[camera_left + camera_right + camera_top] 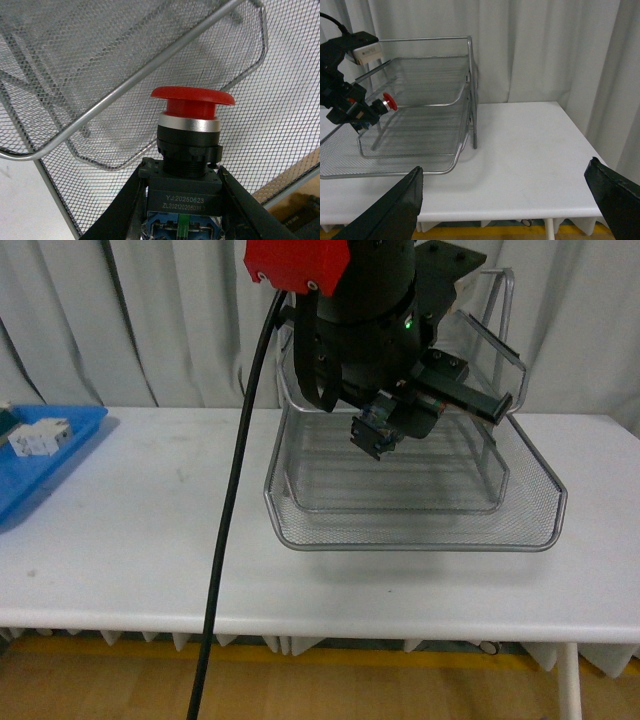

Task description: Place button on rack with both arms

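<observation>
Left gripper [182,199] is closed on the button [192,107], fingers [126,210] clamping the dark body on both sides, red cap pointing ahead into the rack [415,544]. Button hangs above the lowest tier's mesh, at the rack's open front. No contact with the wire that I can see. Right gripper [505,171] is spread wide and holds nothing, in front of the table [150,540] and well apart from the rack.

Risks, as I judge them: a tier's rim tube crosses close beside the cap in the left wrist view, so a push forward or upward could hook the wide cap on the tube and twist the button in the grip. The hold is only on the body's flat sides, so a knock may be enough to shift it. If let go from this height, the button probably tips and rolls on its round cap, perhaps toward the low front lip. The rack is light wire, so a bump from either arm could slide it. The black cable [226,540] hangs in front, though it doesn't look like a snag risk.

Containers: no objects visible on the rack's tiers, only mesh. Blue tray [62,456] at the table's far left holds a white breaker [40,436]. Other pieces at its edge are cut off and unclear.
</observation>
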Available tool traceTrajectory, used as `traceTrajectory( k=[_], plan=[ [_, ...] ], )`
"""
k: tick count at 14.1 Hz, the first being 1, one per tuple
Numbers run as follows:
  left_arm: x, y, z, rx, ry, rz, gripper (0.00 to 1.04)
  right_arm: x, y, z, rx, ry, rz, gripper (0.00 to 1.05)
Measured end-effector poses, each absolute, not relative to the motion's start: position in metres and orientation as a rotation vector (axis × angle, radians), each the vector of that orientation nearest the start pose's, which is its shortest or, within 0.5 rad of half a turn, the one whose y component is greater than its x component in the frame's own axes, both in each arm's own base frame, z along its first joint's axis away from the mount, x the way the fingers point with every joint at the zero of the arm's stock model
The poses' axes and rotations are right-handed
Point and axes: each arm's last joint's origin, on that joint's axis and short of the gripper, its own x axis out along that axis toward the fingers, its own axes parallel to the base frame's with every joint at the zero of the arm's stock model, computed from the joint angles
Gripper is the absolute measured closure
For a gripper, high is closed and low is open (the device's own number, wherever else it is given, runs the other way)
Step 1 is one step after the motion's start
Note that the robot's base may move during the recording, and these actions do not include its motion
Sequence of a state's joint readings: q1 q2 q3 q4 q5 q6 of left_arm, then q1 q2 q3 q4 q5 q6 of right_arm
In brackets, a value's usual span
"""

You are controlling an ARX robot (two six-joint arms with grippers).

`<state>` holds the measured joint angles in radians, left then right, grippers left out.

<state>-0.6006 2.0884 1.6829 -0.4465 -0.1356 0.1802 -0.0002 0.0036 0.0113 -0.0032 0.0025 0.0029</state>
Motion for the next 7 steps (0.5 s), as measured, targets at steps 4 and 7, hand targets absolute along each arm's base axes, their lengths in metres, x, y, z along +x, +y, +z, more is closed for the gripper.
traceTrajectory(
  k=[4,7],
  plan=[
    [0.388,-0.275,0.197,0.529,0.807,-0.546,0.7,0.097,0.0,0.167,0.003,-0.004,-0.003,0.06],
    [0.396,-0.289,0.182,0.552,0.84,-0.56,0.7,0.097,0.0,0.167,0.003,-0.004,-0.003,0.06]
  ],
)
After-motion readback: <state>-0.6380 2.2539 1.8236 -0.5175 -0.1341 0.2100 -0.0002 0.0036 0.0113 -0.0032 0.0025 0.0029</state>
